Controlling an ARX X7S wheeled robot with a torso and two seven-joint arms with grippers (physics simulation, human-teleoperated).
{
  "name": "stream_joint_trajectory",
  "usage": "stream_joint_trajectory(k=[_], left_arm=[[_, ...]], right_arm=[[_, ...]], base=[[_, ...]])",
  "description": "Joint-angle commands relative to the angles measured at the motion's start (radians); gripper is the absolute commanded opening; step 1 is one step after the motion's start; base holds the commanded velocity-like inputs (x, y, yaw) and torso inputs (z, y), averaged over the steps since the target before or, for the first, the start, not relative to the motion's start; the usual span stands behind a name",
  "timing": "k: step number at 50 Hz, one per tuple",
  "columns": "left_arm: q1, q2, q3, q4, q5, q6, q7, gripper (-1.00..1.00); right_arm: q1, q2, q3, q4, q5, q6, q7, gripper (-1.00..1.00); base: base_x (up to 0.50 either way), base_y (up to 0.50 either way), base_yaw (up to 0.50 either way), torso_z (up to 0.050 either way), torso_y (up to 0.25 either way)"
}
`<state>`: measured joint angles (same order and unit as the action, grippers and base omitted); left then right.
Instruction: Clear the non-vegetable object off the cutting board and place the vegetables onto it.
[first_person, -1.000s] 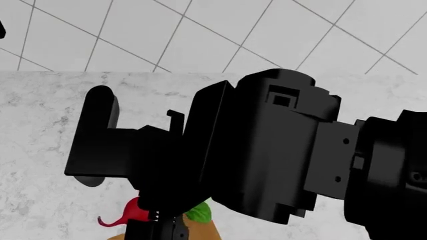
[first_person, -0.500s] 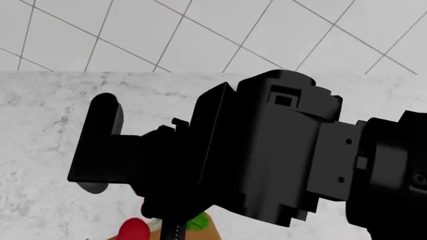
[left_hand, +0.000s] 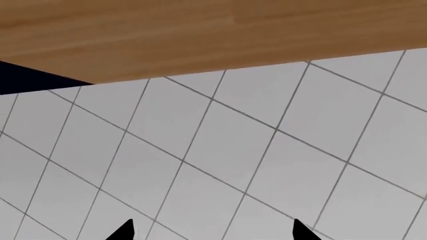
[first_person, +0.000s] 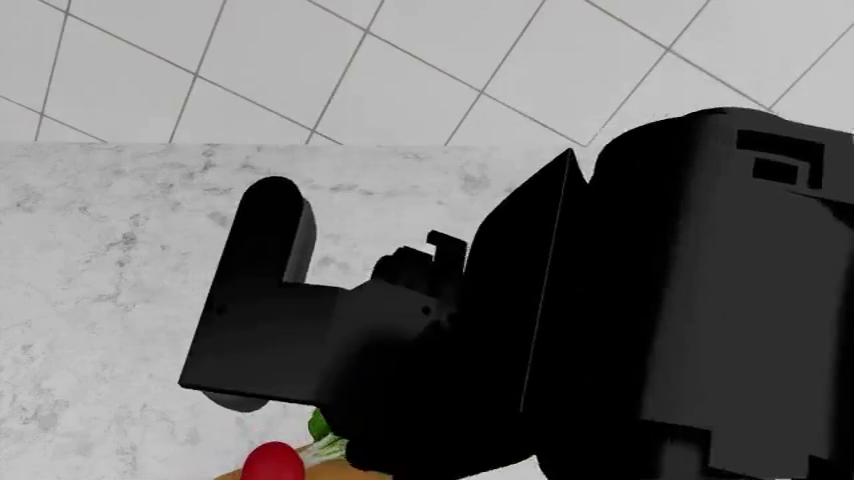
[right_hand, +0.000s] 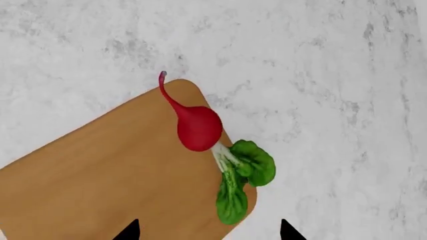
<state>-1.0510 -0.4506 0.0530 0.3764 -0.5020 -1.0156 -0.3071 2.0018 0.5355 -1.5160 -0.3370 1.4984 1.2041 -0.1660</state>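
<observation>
Black bulk of the right arm filled most of the head view, hiding nearly all of the cutting board (right_hand: 113, 170) and leaving only a sliver of the radish (right_hand: 199, 127) at the bottom edge. From the right wrist camera, the radish lay free on a rounded corner of the board, just beyond the right hand (right_hand: 208, 232), its root tail reaching the board's edge and its leaves overhanging onto the marble desk (right_hand: 333, 75). Only that hand's two fingertips showed, spread apart and holding nothing. The left hand (left_hand: 212, 231) likewise showed two parted tips, over tiled floor (left_hand: 267, 165), with a wooden surface beyond. No hot dog was visible.
</observation>
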Motion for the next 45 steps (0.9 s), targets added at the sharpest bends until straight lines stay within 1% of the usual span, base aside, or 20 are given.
stream_joint_trajectory(k=[1, 3, 6, 9, 14, 15, 17, 18, 20, 22, 27, 28, 29, 32, 33, 35, 41, 43, 44, 45], left_arm=[[0.002, 0.021, -0.024, 0.016, 0.004, -0.013, 0.036, 1.00], [0.006, 0.022, -0.022, 0.012, 0.006, -0.007, 0.037, 1.00], [0.008, 0.027, -0.019, 0.001, 0.007, 0.000, 0.037, 1.00], [0.007, 0.029, -0.014, -0.005, 0.009, 0.005, 0.038, 1.00], [0.001, 0.030, -0.012, -0.005, 0.005, 0.001, 0.038, 1.00], [0.000, 0.030, -0.012, -0.006, 0.005, 0.001, 0.038, 1.00], [-0.001, 0.030, -0.012, -0.004, 0.004, -0.001, 0.037, 1.00], [-0.001, 0.030, -0.012, -0.005, 0.004, 0.000, 0.037, 1.00], [0.001, 0.029, -0.012, -0.003, 0.003, 0.001, 0.037, 1.00], [0.008, 0.032, -0.014, -0.004, 0.000, -0.002, 0.035, 1.00], [0.011, 0.037, -0.017, 0.012, -0.010, -0.022, 0.025, 1.00], [0.008, 0.037, -0.016, 0.013, -0.011, -0.023, 0.024, 1.00], [0.008, 0.037, -0.016, 0.016, -0.011, -0.026, 0.023, 1.00], [0.004, 0.038, -0.017, 0.022, -0.014, -0.030, 0.020, 1.00], [0.004, 0.038, -0.016, 0.021, -0.014, -0.028, 0.020, 1.00], [0.006, 0.038, -0.017, 0.029, -0.018, -0.033, 0.018, 1.00], [0.001, 0.038, -0.022, 0.040, -0.026, -0.046, 0.013, 1.00], [-0.006, 0.040, -0.026, 0.050, -0.034, -0.057, 0.010, 1.00], [-0.007, 0.040, -0.028, 0.050, -0.036, -0.058, 0.010, 1.00], [-0.009, 0.041, -0.031, 0.053, -0.039, -0.062, 0.009, 1.00]], right_arm=[[0.077, 0.054, 0.070, -0.081, 0.204, 0.056, 0.194, 1.00], [0.084, 0.062, 0.069, -0.092, 0.239, 0.057, 0.237, 1.00], [0.085, 0.071, 0.052, -0.104, 0.274, 0.051, 0.350, 1.00], [0.092, 0.081, 0.052, -0.126, 0.311, 0.039, 0.410, 1.00], [0.144, 0.104, 0.046, -0.150, 0.480, -0.012, 0.573, 1.00], [0.148, 0.105, 0.047, -0.154, 0.489, -0.016, 0.584, 1.00], [0.163, 0.123, 0.040, -0.162, 0.550, -0.070, 0.691, 1.00], [0.165, 0.124, 0.036, -0.166, 0.559, -0.074, 0.708, 1.00], [0.163, 0.151, 0.032, -0.178, 0.621, -0.147, 0.808, 1.00], [0.140, 0.177, 0.048, -0.196, 0.645, -0.218, 0.852, 1.00], [0.148, 0.225, 0.039, -0.220, 0.760, -0.307, 0.977, 1.00], [0.159, 0.234, 0.029, -0.220, 0.820, -0.328, 1.014, 1.00], [0.158, 0.240, 0.037, -0.230, 0.829, -0.352, 1.027, 1.00], [0.183, 0.263, 0.024, -0.235, 0.946, -0.393, 1.089, 1.00], [0.191, 0.260, 0.025, -0.238, 0.949, -0.384, 1.091, 1.00], [0.220, 0.270, 0.028, -0.254, 1.021, -0.420, 1.139, 1.00], [0.246, 0.275, 0.023, -0.299, 1.156, -0.492, 1.217, 1.00], [0.260, 0.281, 0.027, -0.322, 1.221, -0.524, 1.242, 1.00], [0.271, 0.285, -0.004, -0.319, 1.302, -0.542, 1.287, 1.00], [0.271, 0.283, 0.017, -0.327, 1.297, -0.555, 1.271, 1.00]], base=[[0.00, 0.00, 0.00, 0.000, 0.000], [0.00, 0.00, 0.00, 0.000, 0.000], [0.00, 0.00, 0.00, 0.000, 0.000], [0.00, 0.00, 0.00, 0.000, 0.000], [0.00, 0.00, 0.00, 0.000, 0.000], [0.00, 0.00, 0.00, 0.000, 0.000], [0.00, 0.00, 0.00, 0.000, 0.000], [0.00, 0.00, 0.00, 0.000, 0.000], [0.00, 0.00, 0.00, 0.000, 0.000], [0.00, 0.00, 0.00, 0.000, 0.000], [0.00, 0.00, 0.00, 0.000, 0.000], [0.00, 0.00, 0.00, 0.000, 0.000], [0.00, 0.00, 0.00, 0.000, 0.000], [0.00, 0.00, 0.00, 0.000, 0.000], [0.00, 0.00, 0.00, 0.000, 0.000], [0.00, 0.00, 0.00, 0.000, 0.000], [0.00, 0.00, 0.00, 0.000, 0.000], [0.00, 0.00, 0.00, 0.000, 0.000], [0.00, 0.00, 0.00, 0.000, 0.000], [0.00, 0.00, 0.00, 0.000, 0.000]])
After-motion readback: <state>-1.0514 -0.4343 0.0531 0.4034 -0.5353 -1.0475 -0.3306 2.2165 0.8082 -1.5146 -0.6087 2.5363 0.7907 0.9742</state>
